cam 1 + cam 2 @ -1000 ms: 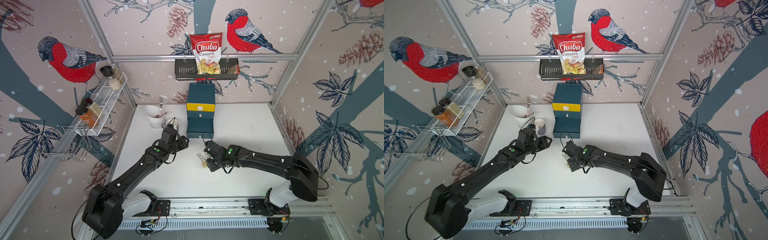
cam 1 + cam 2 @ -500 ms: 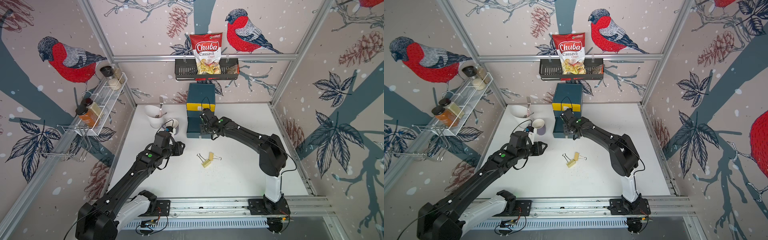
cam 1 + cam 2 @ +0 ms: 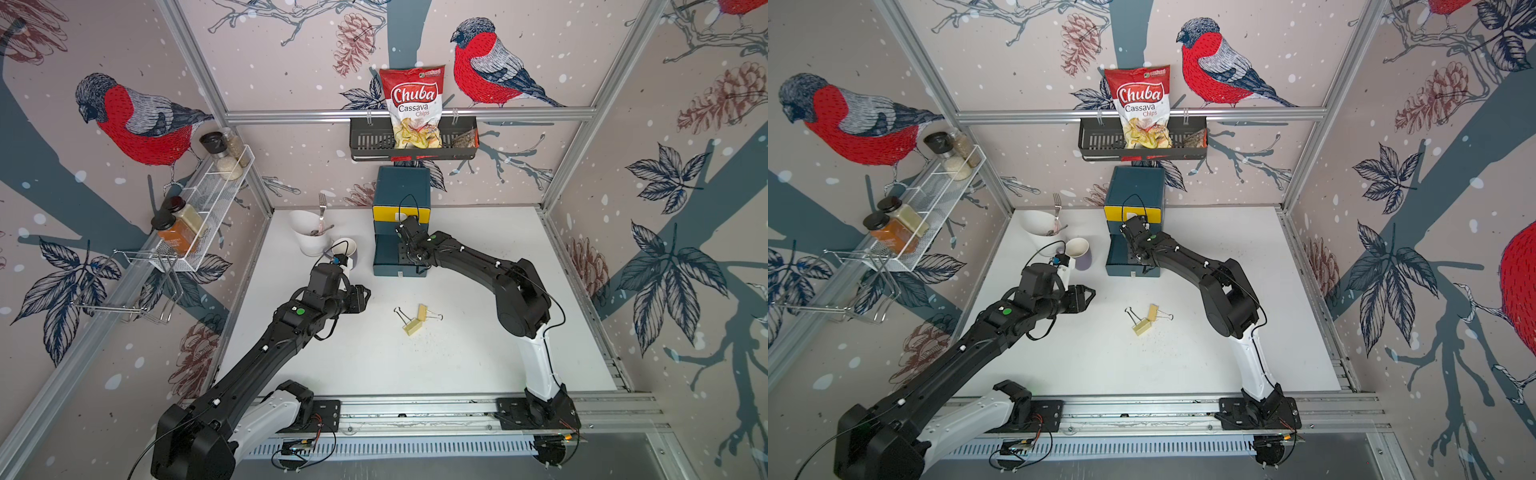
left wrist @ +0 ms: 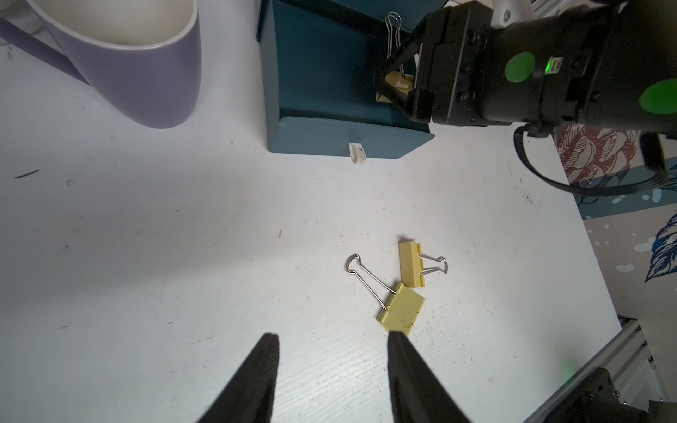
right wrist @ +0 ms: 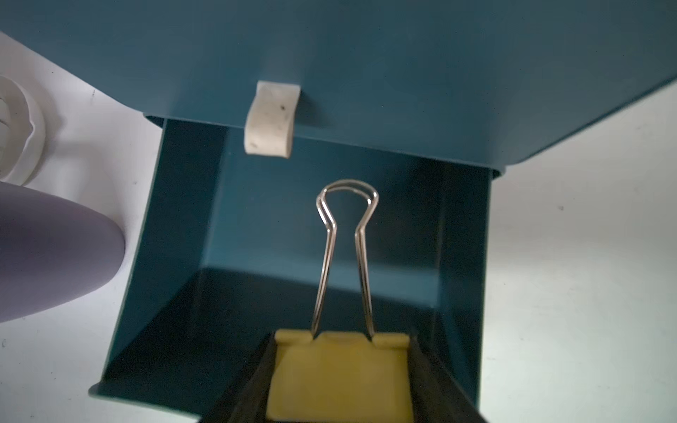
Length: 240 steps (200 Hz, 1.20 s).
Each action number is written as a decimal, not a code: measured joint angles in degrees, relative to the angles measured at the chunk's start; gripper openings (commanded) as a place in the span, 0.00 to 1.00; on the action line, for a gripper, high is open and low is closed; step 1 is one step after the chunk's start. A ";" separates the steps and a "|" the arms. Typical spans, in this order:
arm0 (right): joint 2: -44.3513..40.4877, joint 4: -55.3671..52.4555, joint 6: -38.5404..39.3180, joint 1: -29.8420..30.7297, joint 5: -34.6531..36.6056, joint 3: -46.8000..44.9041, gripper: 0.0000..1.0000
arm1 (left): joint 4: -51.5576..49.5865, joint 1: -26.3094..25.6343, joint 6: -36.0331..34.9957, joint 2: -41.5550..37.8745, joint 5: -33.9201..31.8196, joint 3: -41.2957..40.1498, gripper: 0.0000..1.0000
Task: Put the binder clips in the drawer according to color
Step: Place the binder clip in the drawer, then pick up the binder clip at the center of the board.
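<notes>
while the right gripper [image 5: 340,342] pinches a yellow clip [image 5: 339,384] over the pulled-out teal drawer [image 5: 172,263], little looks sorted yet.
what the right wrist view shows of that drawer's floor is bare. two more yellow clips [image 4: 401,311] lie close together on the table [image 3: 478,365], near the left gripper [image 4: 331,335], whose fingers stand apart and empty. only the top views show the chest [image 3: 401,187] and its yellow top front [image 3: 386,212], pushed in, though this colour's home is the pulled-out teal drawer. no pink or blue clips show.
</notes>
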<state>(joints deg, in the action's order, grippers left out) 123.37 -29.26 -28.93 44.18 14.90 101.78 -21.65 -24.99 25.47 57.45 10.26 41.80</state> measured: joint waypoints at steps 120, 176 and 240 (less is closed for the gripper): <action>-23.19 3.93 2.69 11.85 -1.07 -30.34 0.87 | 0.00 0.00 0.00 -0.33 0.26 -0.09 0.53; -26.58 5.33 3.50 18.12 -5.70 -42.45 0.90 | 0.00 0.00 0.02 -0.74 0.33 -0.09 0.53; -23.54 8.55 3.48 18.40 -8.28 -44.46 0.83 | 0.00 0.00 0.02 -0.66 0.20 -0.09 0.53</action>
<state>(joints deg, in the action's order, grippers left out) 99.83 -20.71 -25.45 62.59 6.61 57.32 -21.65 -24.99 25.50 56.80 10.46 41.71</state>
